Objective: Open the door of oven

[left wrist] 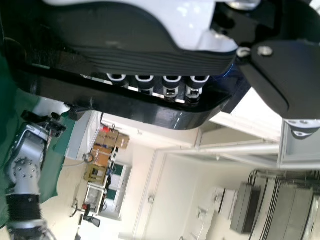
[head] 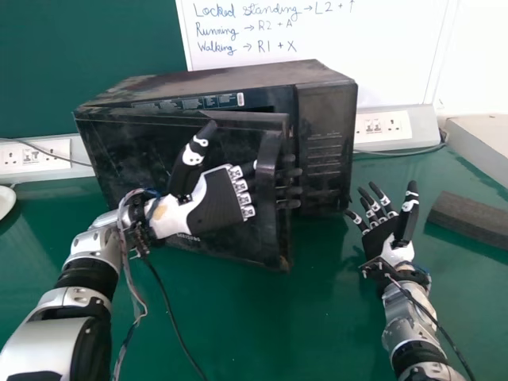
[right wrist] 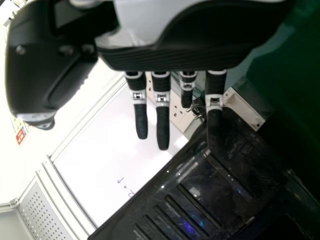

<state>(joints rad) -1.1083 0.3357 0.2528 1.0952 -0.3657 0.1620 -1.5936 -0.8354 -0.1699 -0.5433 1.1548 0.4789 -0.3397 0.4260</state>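
Note:
The black oven stands on the table with its door partly swung out, its right edge away from the body. My left hand lies in front of the door, thumb up, its straight fingers passing behind the upright handle and showing beyond it. In the left wrist view, the left hand has its fingers running behind the handle bar. To the right of the oven, my right hand is held open and touches nothing. In the right wrist view, the right hand has straight fingers near the oven.
A dark foam block lies on the green table right of my right hand. Wall sockets and a cable are behind the oven, below a whiteboard. A white round object sits at the left edge.

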